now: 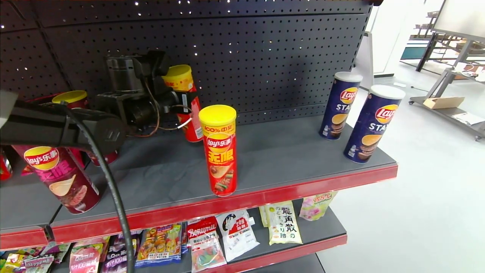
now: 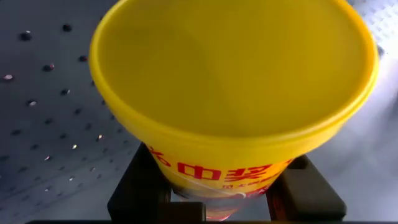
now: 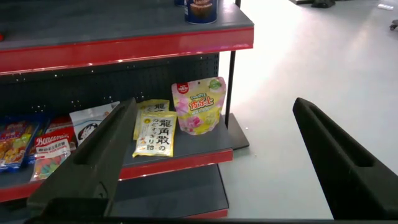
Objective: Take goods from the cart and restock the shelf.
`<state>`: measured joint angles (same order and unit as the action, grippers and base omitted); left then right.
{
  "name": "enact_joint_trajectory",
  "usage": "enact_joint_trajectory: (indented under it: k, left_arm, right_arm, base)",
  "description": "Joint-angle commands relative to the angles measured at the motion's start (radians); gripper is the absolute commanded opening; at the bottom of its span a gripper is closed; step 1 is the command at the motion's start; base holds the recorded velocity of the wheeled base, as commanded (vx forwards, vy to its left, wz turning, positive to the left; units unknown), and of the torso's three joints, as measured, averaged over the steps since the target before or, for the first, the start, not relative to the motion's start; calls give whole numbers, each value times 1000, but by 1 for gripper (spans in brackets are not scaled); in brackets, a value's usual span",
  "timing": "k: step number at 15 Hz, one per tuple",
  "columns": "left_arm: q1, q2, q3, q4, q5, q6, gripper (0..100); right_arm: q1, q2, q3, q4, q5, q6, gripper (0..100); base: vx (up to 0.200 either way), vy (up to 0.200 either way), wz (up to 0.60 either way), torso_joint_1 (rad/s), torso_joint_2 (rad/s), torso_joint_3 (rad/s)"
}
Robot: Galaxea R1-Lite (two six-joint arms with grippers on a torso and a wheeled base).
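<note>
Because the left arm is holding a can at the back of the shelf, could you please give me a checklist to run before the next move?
1. Grip: left pincer shut on the red chip can: ok.
2. Held can upright: not ok, it looks tilted.
3. Its base resting on the shelf board: cannot tell.
4. Gap to the front red can: ok, they stand apart.
5. Spare arm: right pincer open, holding nothing: ok.
</note>
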<state>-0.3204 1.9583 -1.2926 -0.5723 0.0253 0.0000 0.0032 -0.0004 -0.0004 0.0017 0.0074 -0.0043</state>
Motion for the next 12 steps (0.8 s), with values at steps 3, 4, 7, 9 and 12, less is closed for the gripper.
enact_joint_trajectory:
  k: [3, 4, 7, 9, 12]
  left_arm:
    - [-37, 63, -53, 8, 64, -57, 0]
    - [-39, 68, -53, 9, 76, -66, 0]
    - [-45, 79, -65, 16, 111, -83, 0]
    - [-55, 93, -90, 25, 117, -98, 0]
    - [-65, 123, -126, 28, 122, -110, 0]
  right_arm:
    - [0, 0, 0, 0, 0, 0, 100]
    - [0, 0, 0, 0, 0, 0, 100]
    - [0, 0, 0, 0, 0, 0, 100]
    - [0, 0, 0, 0, 0, 0, 100]
    - [0, 0, 0, 0, 0, 0, 100]
  base:
    - [0, 0, 0, 0, 0, 0]
    - [0, 0, 0, 0, 0, 0]
    - [0, 0, 0, 0, 0, 0]
    - [0, 0, 0, 0, 0, 0]
    - [0, 0, 0, 0, 0, 0]
